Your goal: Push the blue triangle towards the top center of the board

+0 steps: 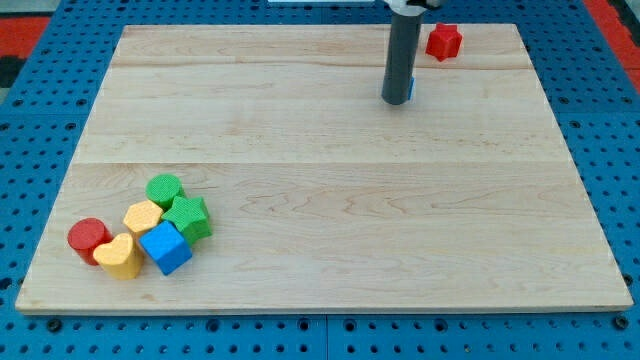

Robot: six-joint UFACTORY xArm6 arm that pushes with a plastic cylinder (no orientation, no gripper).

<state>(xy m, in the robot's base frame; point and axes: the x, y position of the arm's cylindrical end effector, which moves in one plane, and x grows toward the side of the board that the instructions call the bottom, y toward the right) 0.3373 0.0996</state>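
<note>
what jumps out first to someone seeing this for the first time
The dark rod stands near the view's top, right of centre, my tip almost hiding a blue block just to its right. A red block sits alone at the top right, and a tight cluster of blocks fills the bottom left.

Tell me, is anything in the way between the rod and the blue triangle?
No. My tip is right against the blue triangle, which peeks out on the rod's right side. Nothing sits between them. The red block is off to the right, and the other blocks are clustered at the bottom left.
</note>
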